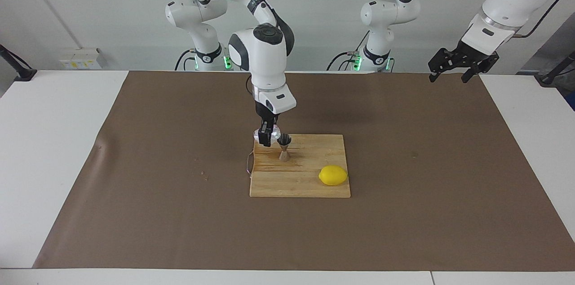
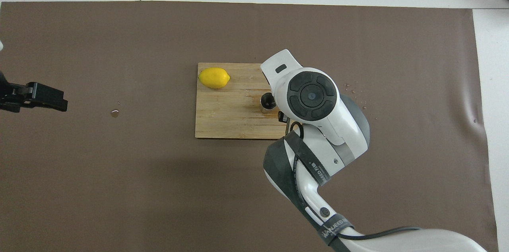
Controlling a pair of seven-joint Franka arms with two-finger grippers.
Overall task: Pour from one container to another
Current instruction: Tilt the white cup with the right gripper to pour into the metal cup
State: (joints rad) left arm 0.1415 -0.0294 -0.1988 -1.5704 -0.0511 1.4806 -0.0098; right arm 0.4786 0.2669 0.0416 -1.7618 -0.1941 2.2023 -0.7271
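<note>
Glass cup (image 1: 262,134), clamped in our right gripper (image 1: 268,137), hangs over the cutting board (image 1: 314,186) just beside the upright steel jigger (image 1: 284,146), on the right arm's side of it, while our left gripper (image 1: 453,69) waits open, well apart.

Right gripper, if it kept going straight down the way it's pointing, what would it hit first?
Most likely the wooden cutting board. The right gripper, shut on the glass cup, points down at the board's corner beside the steel jigger. Depth is unclear; it might clip the jigger.
</note>
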